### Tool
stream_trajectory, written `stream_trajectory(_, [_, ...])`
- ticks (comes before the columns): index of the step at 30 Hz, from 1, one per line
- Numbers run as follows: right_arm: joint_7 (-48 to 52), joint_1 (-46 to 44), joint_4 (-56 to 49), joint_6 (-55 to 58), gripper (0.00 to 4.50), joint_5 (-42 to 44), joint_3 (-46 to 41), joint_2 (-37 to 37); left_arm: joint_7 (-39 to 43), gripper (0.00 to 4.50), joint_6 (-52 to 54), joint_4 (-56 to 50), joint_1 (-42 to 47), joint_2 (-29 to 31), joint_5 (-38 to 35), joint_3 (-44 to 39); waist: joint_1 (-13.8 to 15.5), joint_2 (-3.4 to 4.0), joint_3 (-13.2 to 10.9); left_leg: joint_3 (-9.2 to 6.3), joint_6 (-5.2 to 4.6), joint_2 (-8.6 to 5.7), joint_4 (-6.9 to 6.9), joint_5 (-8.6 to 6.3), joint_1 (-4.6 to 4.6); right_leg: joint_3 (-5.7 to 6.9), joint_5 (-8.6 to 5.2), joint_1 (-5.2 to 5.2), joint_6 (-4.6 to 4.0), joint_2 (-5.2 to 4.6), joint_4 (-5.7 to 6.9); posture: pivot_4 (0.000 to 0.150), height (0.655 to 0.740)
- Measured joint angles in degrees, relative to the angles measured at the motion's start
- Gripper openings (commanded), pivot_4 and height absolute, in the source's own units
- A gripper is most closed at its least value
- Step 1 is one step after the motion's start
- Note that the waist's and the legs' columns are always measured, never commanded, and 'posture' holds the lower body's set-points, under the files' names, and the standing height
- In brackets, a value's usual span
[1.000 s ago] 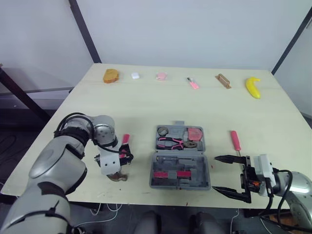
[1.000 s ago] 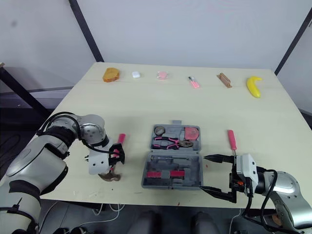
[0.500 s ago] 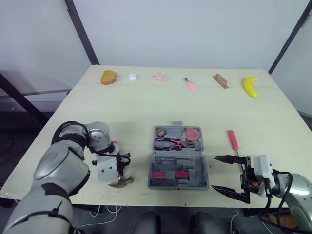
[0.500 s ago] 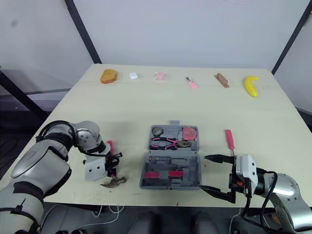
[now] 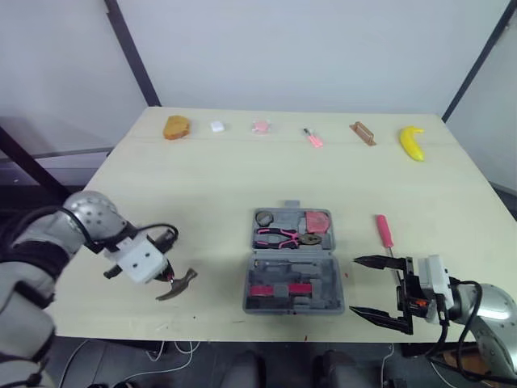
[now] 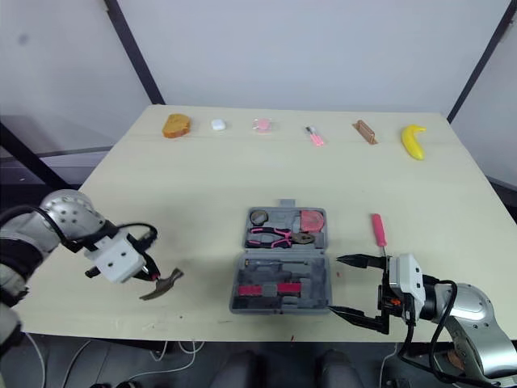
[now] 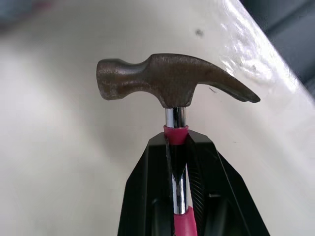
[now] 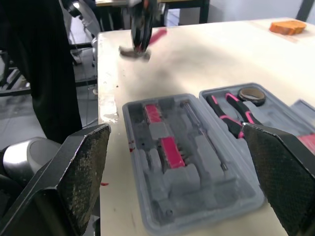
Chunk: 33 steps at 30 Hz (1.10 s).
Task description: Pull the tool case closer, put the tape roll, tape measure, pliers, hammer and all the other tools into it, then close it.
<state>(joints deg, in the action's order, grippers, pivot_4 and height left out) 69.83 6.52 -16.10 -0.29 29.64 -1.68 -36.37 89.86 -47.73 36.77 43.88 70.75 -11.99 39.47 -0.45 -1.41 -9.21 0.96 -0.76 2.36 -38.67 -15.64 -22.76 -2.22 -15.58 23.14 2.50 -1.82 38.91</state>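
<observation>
Left wrist view: the left gripper [image 7: 176, 142] is shut tight on the neck of the hammer [image 7: 172, 81], just under its brown head, and the pink handle runs back between the two fingers. The open tool case [image 5: 295, 263] lies well off to the robot's right of the hammer, so I think the left arm must carry it that way. The right gripper [image 5: 376, 294] sits just beside the case on its far side, fingers wide apart, holding nothing.

Only a short part of the hammer [image 7: 173, 81] handle is hidden between the jaws of the left gripper [image 7: 177, 142]
</observation>
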Motion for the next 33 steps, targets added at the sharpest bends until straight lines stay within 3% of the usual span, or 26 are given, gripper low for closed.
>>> stream_trajectory(4, [0.36,-0.57,0.64,-0.09,4.50,-0.12,0.98,0.40,-4.23,0.05,20.99,-15.80,-10.56,5.00,-4.57,-8.95,0.08,0.00,0.00,0.09,0.00,-0.02,-0.10,0.00,-0.01,0.06,0.00,-0.04,0.00,0.04,0.00,0.150,0.7400])
stream_trajectory(8, [0.54,-0.64,0.98,-0.17,4.50,-0.15,1.03,0.43,-8.34,0.05,31.86,-23.96,-16.59,7.50,-4.50,-14.48,-0.03,0.00,-0.01,0.11,0.00,-0.04,-0.10,0.00,-0.01,0.09,-0.01,-0.04,-0.01,0.13,0.01,0.150,0.7400])
stream_trajectory(11, [0.55,-0.98,1.38,-0.37,4.50,-0.21,1.16,1.05,-21.65,0.05,52.01,-34.50,-25.48,7.52,-9.49,-23.90,-0.15,0.05,-0.05,-0.08,0.00,0.17,-0.08,0.00,0.02,0.05,-0.01,-0.03,0.00,0.07,0.03,0.150,0.7400])
stream_trajectory(13, [-0.41,-2.31,1.43,-0.07,4.50,0.41,1.31,3.17,-32.70,0.05,63.91,-42.51,-33.22,3.71,-12.80,-32.20,-0.28,0.05,-0.05,-0.16,0.00,0.20,-0.09,0.00,0.02,0.05,-0.01,-0.03,-0.01,0.08,0.03,0.150,0.7400])
stream_trajectory(19, [-0.24,-4.01,1.72,0.20,4.50,1.85,0.71,2.80,-48.46,0.05,87.32,-55.54,-40.80,-5.71,-19.40,-43.18,-0.04,0.04,-0.08,-0.16,0.00,-0.02,-0.09,0.00,0.01,0.05,0.00,-0.02,-0.01,0.08,0.04,0.150,0.7400])
stream_trajectory(25, [0.37,-4.45,3.02,0.22,4.50,1.96,0.59,1.87,-63.00,0.05,107.40,-61.10,-39.66,-18.48,-26.10,-52.23,-0.03,0.03,-0.07,-0.22,0.01,-0.09,-0.09,0.00,0.02,0.03,0.01,-0.03,-0.02,0.05,0.07,0.150,0.7400])
stream_trajectory(29, [0.91,-4.39,3.16,0.16,4.50,1.93,0.57,1.50,-73.73,0.05,120.43,-61.43,-35.45,-27.99,-26.81,-55.91,-0.03,-0.03,-0.04,-0.29,0.01,-0.12,-0.12,0.00,0.01,0.06,0.02,-0.04,-0.02,0.04,0.09,0.150,0.7400])
stream_trajectory(33, [1.05,-4.65,3.50,0.11,4.50,1.92,0.51,1.23,-78.53,0.05,128.95,-61.45,-32.02,-34.05,-26.74,-57.12,-0.05,-0.04,-0.03,-0.29,0.02,-0.15,-0.12,0.01,0.02,0.06,0.02,-0.05,-0.02,0.00,0.09,0.150,0.7400])
